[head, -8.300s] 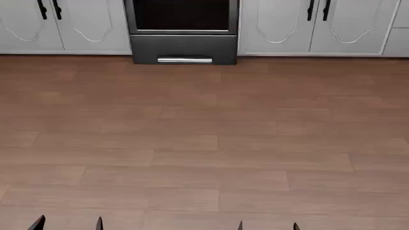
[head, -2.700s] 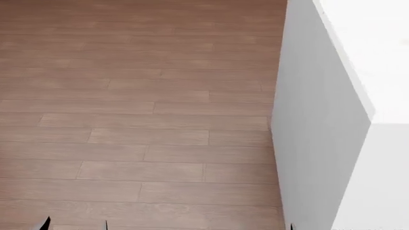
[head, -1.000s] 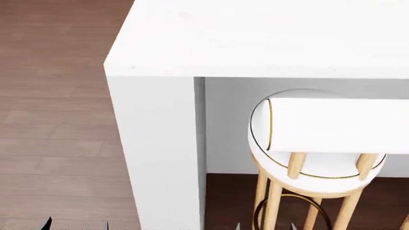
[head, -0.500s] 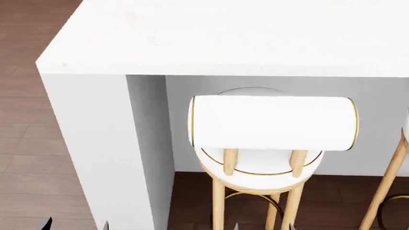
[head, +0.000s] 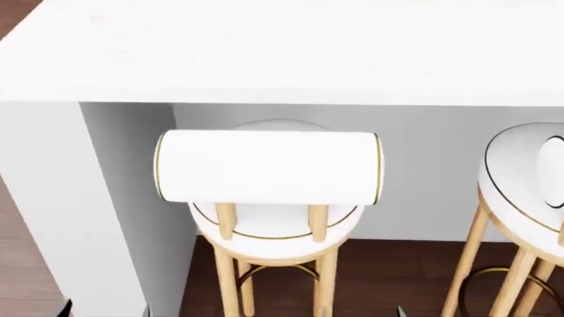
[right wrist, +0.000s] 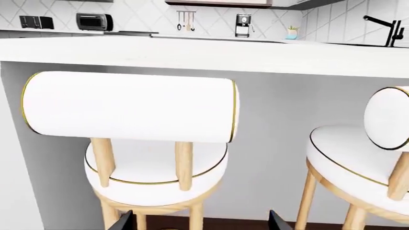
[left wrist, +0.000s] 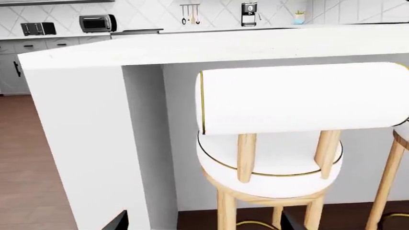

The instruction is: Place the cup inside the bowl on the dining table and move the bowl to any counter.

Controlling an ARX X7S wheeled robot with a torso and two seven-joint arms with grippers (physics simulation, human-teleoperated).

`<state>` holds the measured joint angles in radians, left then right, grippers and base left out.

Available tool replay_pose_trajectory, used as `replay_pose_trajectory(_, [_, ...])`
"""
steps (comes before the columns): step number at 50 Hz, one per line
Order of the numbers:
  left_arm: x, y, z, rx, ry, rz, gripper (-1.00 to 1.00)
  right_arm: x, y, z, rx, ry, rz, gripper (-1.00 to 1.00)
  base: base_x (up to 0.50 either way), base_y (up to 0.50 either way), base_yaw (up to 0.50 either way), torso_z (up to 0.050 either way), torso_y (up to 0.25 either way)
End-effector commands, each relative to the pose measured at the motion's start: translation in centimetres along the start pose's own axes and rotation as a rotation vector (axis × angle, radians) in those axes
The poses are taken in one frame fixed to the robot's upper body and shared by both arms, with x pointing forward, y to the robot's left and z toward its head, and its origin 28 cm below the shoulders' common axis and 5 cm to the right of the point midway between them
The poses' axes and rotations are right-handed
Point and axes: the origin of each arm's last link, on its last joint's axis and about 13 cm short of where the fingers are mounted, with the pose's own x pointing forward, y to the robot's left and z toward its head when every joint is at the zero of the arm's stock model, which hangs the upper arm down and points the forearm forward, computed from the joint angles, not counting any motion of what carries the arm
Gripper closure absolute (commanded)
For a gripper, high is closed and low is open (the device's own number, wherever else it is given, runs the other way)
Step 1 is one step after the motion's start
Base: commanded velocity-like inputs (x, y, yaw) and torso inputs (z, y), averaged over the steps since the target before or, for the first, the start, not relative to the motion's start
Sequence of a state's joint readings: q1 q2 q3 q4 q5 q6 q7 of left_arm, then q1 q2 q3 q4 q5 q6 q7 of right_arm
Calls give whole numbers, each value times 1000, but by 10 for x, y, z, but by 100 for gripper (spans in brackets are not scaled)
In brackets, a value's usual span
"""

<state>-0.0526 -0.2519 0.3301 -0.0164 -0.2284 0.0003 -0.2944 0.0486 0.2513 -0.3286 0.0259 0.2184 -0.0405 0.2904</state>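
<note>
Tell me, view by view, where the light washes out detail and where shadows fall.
Head view: the dining table top is nearly blown white, with soft shadow under its overhang. Left wrist view: the stool backrest is washed out. Right wrist view: the table's underside shows grey shade; the distant backsplash stays sharp.

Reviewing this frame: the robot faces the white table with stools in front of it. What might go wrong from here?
Neither cup nor bowl is in view, so the robot may be searching at the wrong spot. The bar stool stands directly between the robot and the dining table; driving forward risks bumping it. A second stool narrows the room to the right. Only the fingertips of the left gripper and right gripper show, low beneath the tabletop.
</note>
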Motion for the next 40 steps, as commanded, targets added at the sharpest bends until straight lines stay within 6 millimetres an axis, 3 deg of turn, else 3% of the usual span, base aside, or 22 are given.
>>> replay_pose_trajectory(1, [0, 0, 0, 1, 0, -1, -100, 0, 0, 0, -1, -2, 0, -100, -1, -500, 0, 0, 0])
replay_pose_trajectory(40, [0, 0, 0, -1, 1, -3, -100, 0, 0, 0, -6, 3, -2, -100, -1, -498, 0, 0, 0])
